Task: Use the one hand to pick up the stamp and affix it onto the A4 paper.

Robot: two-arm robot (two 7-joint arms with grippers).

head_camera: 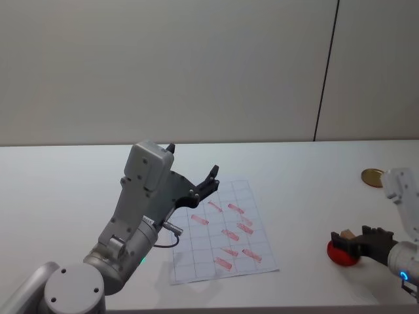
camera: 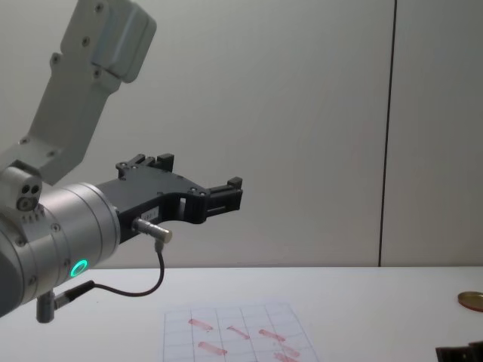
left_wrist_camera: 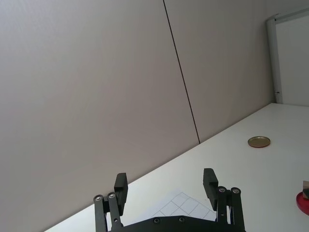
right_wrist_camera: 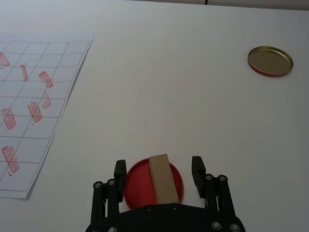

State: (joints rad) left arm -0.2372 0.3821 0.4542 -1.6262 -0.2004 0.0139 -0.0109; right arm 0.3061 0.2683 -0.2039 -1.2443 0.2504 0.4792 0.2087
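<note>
Here, largest first; clock bearings read on the head view, 12 o'clock away from the robot.

White table [head_camera: 65, 196] [right_wrist_camera: 193, 106]: broad and flat, with a plain wall [head_camera: 196, 65] behind at 12 o'clock.

Left arm [head_camera: 131, 222] [camera: 60, 226]: pale grey with a silver wrist, high off the table at 9 o'clock of the sheet, aimed toward 2 o'clock.

Left gripper [head_camera: 192, 161] [left_wrist_camera: 165, 180] [camera: 200, 177]: black, in the air over the sheet's 10 o'clock corner. Fingers [left_wrist_camera: 209, 181] spread wide, nothing between them.

A4 paper [head_camera: 222, 235] [left_wrist_camera: 181, 205] [right_wrist_camera: 34, 96] [camera: 234, 335]: white with a faint grey grid, flat on the table near the middle, slightly skewed. Several reddish-pink rectangular marks across the cells.

Right gripper [head_camera: 347, 239] [right_wrist_camera: 159, 166]: black, two-fingered, low over the table at 4 o'clock of the sheet and well apart from it. Fingers [right_wrist_camera: 197, 169] parted, one on each side of the stamp, a gap visible on both sides.

Red ink pad [head_camera: 340, 256] [left_wrist_camera: 303, 202] [right_wrist_camera: 137, 186]: round, flat on the table, beneath the right gripper's fingertips.

Brass-coloured lid [head_camera: 373, 177] [left_wrist_camera: 259, 142] [right_wrist_camera: 270, 61] [camera: 472, 300]: round, red-rimmed, flat on the table at 1 o'clock of the ink pad, well apart from pad and paper.

Stamp [head_camera: 347, 233] [right_wrist_camera: 163, 181]: tan wooden block, resting on the red ink pad between the right gripper's fingers, well apart from the A4 paper.
</note>
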